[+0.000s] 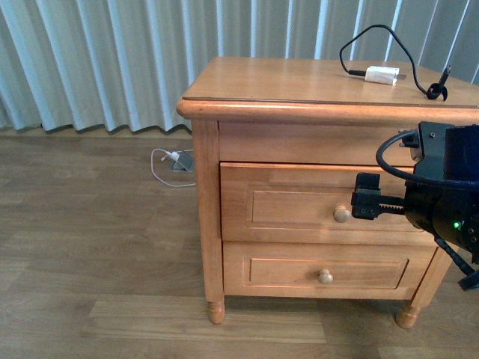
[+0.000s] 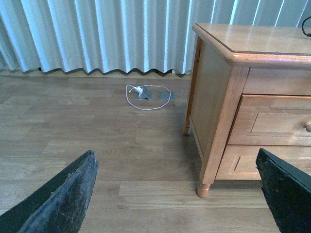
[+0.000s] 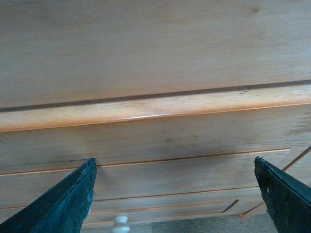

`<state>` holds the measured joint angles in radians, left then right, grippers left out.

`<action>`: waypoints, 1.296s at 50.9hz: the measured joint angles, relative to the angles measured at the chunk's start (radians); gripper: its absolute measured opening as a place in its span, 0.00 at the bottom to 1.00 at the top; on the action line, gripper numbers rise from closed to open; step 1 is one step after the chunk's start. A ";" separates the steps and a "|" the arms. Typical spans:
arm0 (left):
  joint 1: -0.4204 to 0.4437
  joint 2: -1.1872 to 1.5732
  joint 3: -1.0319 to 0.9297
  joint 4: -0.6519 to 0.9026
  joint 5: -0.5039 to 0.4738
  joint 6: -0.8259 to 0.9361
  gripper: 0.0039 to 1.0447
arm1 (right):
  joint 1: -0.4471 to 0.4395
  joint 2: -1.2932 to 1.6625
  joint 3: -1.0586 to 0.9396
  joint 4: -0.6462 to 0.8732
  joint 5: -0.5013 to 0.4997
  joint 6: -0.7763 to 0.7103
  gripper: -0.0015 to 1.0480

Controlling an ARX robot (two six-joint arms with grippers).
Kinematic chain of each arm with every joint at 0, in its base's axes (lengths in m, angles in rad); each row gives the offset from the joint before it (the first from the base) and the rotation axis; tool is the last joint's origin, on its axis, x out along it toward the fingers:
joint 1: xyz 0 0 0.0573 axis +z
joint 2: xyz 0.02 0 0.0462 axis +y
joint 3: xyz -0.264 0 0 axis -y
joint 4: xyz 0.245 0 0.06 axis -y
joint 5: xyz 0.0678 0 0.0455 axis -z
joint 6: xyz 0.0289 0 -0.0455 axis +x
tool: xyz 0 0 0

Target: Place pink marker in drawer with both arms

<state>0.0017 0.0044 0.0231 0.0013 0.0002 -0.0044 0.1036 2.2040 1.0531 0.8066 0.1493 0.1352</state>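
The front camera faces the nightstand [image 1: 314, 187] from a little way off, taking in its top, both drawer fronts and the curtain [image 1: 97, 60] behind. The left wrist camera sits farther back, looking across bare floor [image 2: 97, 145] at the nightstand's corner. The right wrist camera is pressed up close to the upper drawer front [image 3: 155, 160], whose knob [image 3: 120, 224] all three views share.

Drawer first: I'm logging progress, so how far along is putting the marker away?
Nothing looks done: the drawer is at most barely ajar. In hand: the right end effector, open, is close to the knob, not gripping it. The left end effector is open over the floor. No marker shows in any view, so opening, fetching and placing all remain.
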 joint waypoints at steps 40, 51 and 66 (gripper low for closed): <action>0.000 0.000 0.000 0.000 0.000 0.000 0.95 | -0.011 -0.548 -0.393 -0.250 -0.093 0.000 0.92; 0.000 0.000 0.000 0.000 0.000 0.000 0.95 | -0.024 -1.030 -0.480 -0.626 -0.198 0.016 0.92; 0.000 0.000 0.000 0.000 0.000 0.000 0.95 | 0.002 -1.460 -0.480 -1.049 -0.219 0.009 0.92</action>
<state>0.0017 0.0044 0.0231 0.0013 0.0002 -0.0044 0.1059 0.7441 0.5732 -0.2428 -0.0692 0.1440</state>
